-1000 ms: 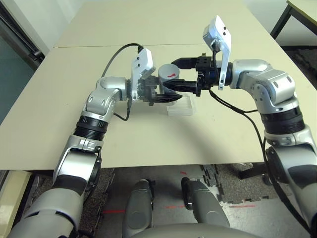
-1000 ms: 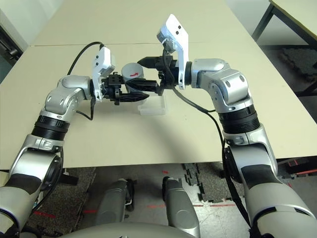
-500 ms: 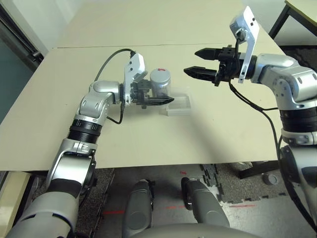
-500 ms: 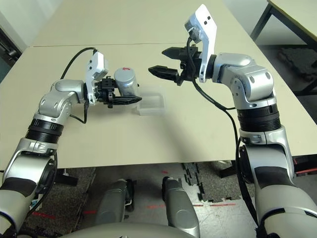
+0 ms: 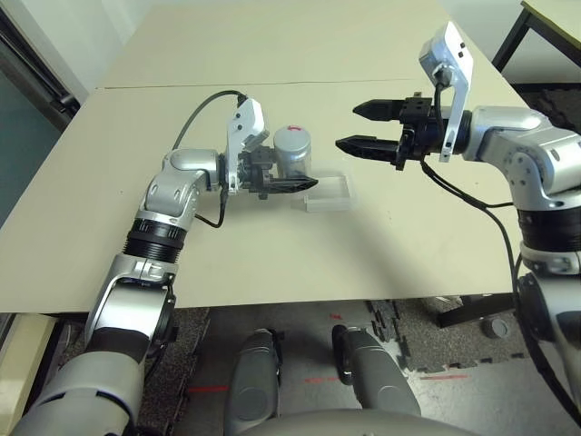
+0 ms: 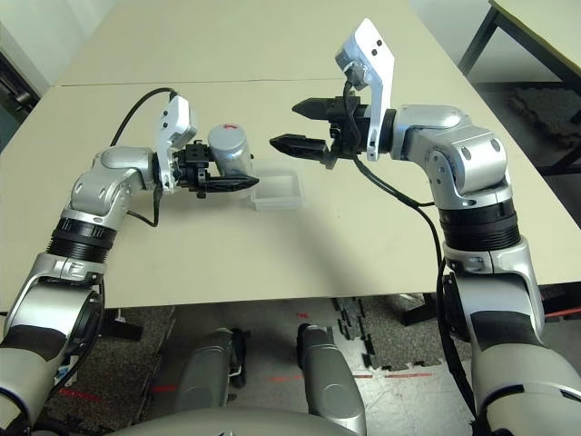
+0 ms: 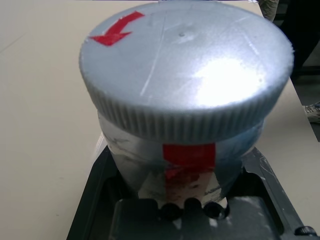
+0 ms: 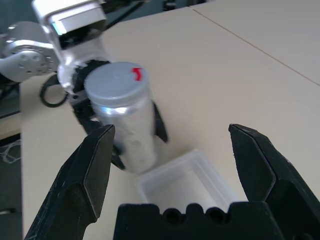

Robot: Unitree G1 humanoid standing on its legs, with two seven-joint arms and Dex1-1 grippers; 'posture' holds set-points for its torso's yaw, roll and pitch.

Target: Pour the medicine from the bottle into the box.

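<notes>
The silvery bottle [image 5: 292, 156] stands upright just above the table, its round grey cap [image 7: 185, 65] with a red arrow still on it. My left gripper [image 5: 289, 174] is shut on the bottle's labelled body [image 7: 189, 167]. The clear plastic box [image 5: 327, 191] lies on the table right beside the bottle, on its right. My right gripper [image 5: 349, 126] hovers open a short way to the right of the cap, level with it, and touches nothing. Its two fingers [image 8: 95, 170] frame the bottle [image 8: 125, 117] and the box [image 8: 185, 182]. The medicine is hidden.
The beige table [image 5: 272, 263] has bare surface in front of the box and to both sides. A seam [image 5: 163, 86] crosses it behind the arms. A black cable [image 5: 204, 109] loops from my left wrist. Another table's leg [image 5: 517, 36] stands at the far right.
My right gripper, which stood around the cap a second ago, has pulled away to the right, then drifted slightly back toward the bottle. My left gripper moved the bottle a little left.
</notes>
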